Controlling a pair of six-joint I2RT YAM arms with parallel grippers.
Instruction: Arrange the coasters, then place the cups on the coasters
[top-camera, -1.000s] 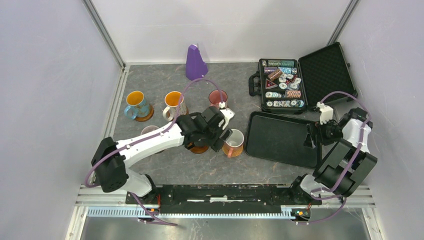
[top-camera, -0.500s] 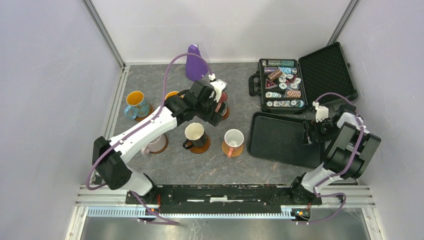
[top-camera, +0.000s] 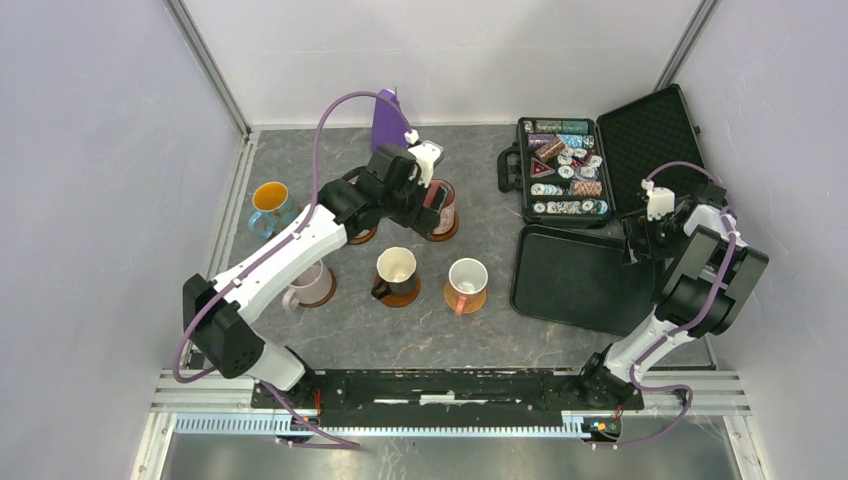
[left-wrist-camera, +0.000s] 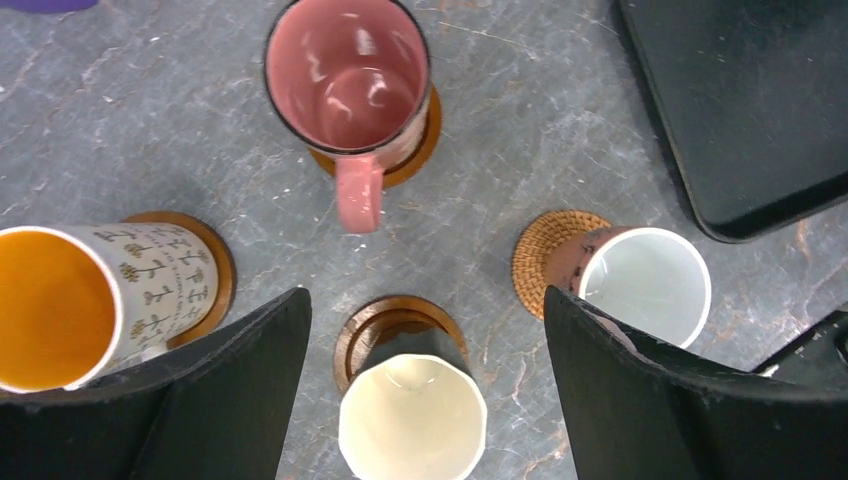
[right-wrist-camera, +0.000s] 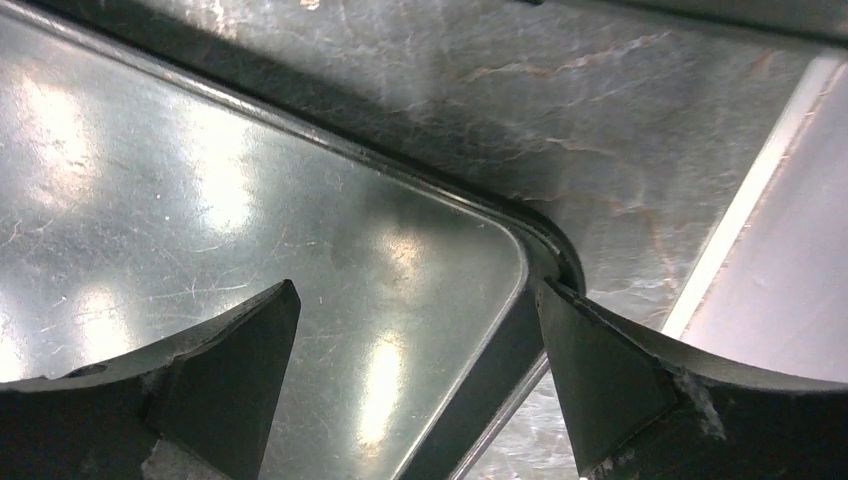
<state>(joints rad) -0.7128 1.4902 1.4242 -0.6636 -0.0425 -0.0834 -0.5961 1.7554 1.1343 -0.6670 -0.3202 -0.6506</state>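
Note:
Each cup stands on its own coaster. The blue cup (top-camera: 271, 208) is far left and the lilac cup (top-camera: 308, 285) nearer. My arm hides most of the orange-lined white cup (left-wrist-camera: 60, 305). The pink cup (left-wrist-camera: 348, 75) rests on a dark coaster (left-wrist-camera: 425, 140). The dark cup with cream inside (top-camera: 396, 272) sits on a brown coaster (left-wrist-camera: 385, 315). The white cup (top-camera: 467, 282) sits on the woven coaster (left-wrist-camera: 545, 255). My left gripper (top-camera: 418, 200) hangs open, high above them. My right gripper (top-camera: 640, 245) is open over a corner of the black tray (right-wrist-camera: 250, 200).
A purple cone (top-camera: 388, 125) stands at the back wall. An open black case of poker chips (top-camera: 565, 170) lies far right, behind the black tray (top-camera: 580, 285). The metal frame rails run along the table's left and right edges.
My left gripper has risen and swung away from the dark cup toward the pink cup. The right gripper and tray shifted slightly right.

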